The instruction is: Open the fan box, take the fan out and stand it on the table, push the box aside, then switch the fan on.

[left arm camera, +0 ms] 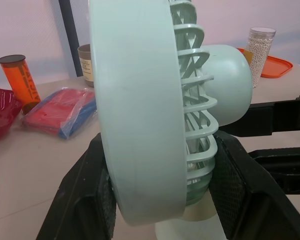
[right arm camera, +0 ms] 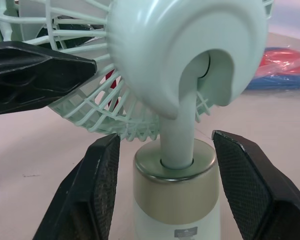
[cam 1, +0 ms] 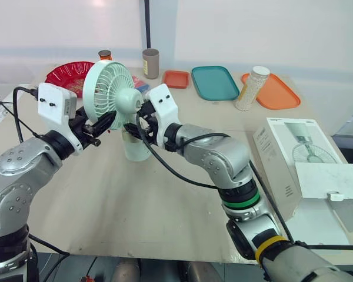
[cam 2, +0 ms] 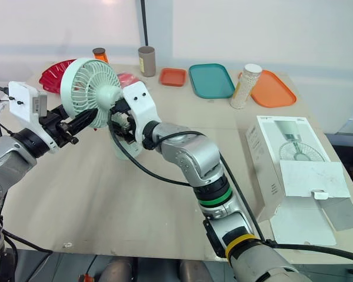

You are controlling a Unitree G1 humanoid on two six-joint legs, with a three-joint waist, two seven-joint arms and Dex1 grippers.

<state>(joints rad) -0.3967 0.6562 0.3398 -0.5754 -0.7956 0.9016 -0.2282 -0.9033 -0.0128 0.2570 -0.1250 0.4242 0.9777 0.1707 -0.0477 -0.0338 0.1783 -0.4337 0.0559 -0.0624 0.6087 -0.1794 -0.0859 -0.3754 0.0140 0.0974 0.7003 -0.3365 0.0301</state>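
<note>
Left wrist view shows the fan (left arm camera: 140,110) head edge-on: a smooth pale mint plastic ring in front, a cage of thin curved ribs behind it, and a rounded motor housing at the back. The left gripper (cam 1: 107,120) has its black fingers (left arm camera: 87,200), faced with fine-grained pads, clamped on the lower rim of that head, one on the front ring and one on the rear cage. The fan is held upright above the matte beige tabletop (cam 1: 106,200). Its short cylindrical base (right arm camera: 177,200) is white plastic capped by a brushed golden ring, and a slim curved neck rises from it. The right gripper (right arm camera: 166,139) holds its fingers apart on either side of that base, with a gap at each side. Well to the robot's right of the fan lies the fan box (cam 1: 285,155), white printed cardboard with its end flap open. Beyond the fan sit a glossy red bowl (cam 1: 67,76), a teal oblong tray (cam 1: 215,82) and a clear jar (cam 1: 250,88) of pale beads.
</note>
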